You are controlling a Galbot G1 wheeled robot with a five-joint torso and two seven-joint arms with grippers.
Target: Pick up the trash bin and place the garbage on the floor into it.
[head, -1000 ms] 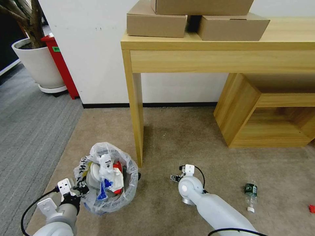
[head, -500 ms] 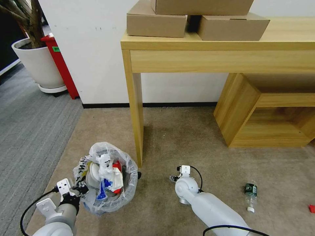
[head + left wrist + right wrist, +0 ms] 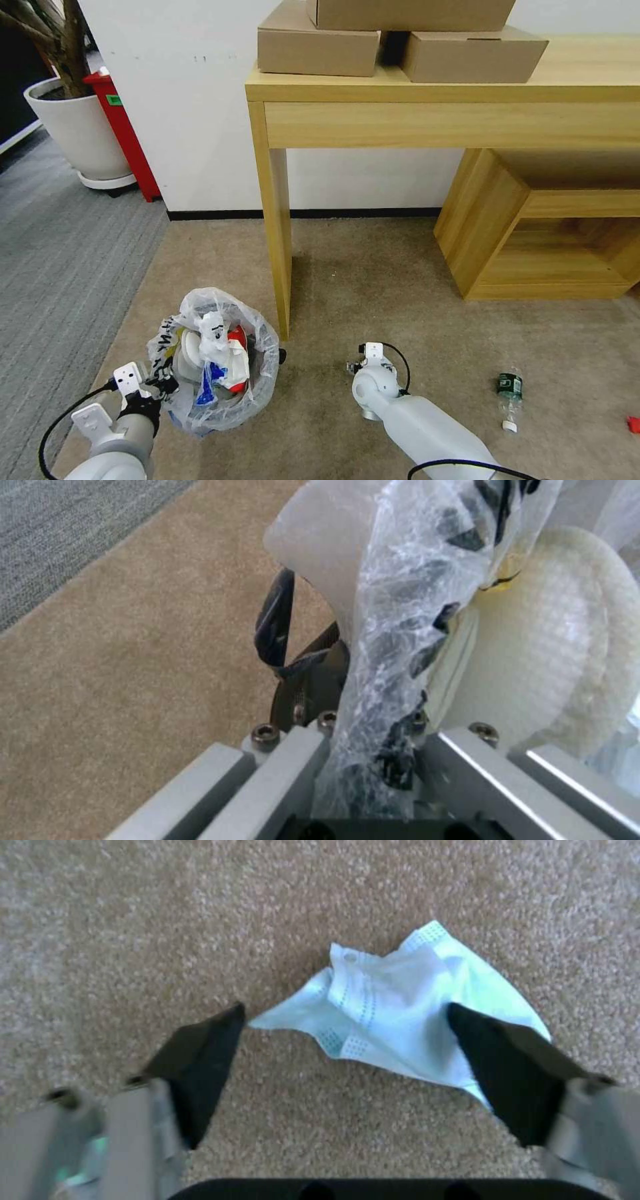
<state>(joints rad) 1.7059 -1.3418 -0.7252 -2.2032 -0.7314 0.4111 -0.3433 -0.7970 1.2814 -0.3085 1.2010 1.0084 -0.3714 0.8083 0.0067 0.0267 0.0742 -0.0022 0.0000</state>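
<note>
- My right gripper point(image 3: 343, 1015) hangs wide open over a crumpled mask point(image 3: 407, 1005) on the carpet point(image 3: 373, 287); thin fabric may slip the fingertips.
- Left gripper point(image 3: 373, 760) pinches the trash bin point(image 3: 213, 363) liner (near left); the bag could tear.

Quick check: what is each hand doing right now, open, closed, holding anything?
Left hand: closed on the crinkled clear plastic liner of the small round trash bin.
Right hand: open, empty, above a crumpled pale blue-white face mask.

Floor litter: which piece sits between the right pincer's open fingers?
The crumpled pale-blue face mask, framed by the right pincer; the green-labelled bottle and the red scrap lie farther right.
</note>
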